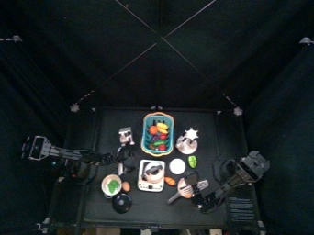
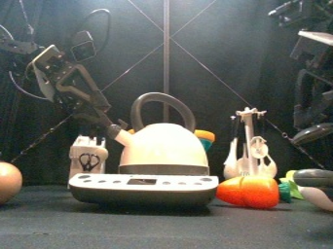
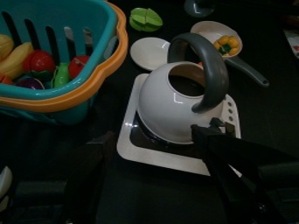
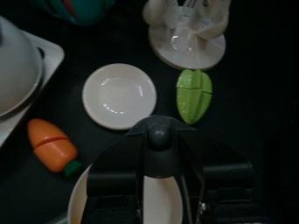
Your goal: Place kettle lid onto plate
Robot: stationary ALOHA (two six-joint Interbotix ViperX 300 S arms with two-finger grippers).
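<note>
While the right gripper (image 4: 163, 179) pinches the small dark round knobbed kettle lid (image 4: 162, 143), light, rigid, best held by its knob, the white round plate (image 4: 121, 94) lies at eleven o'clock.

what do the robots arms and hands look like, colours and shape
Both arms are black, built of jointed blocky segments. The left arm carries looping black cables above it. The right arm looks equally dark and chunky from above. The right hand has two flat black jaws rising from a broad black body. No markings are readable.
</note>
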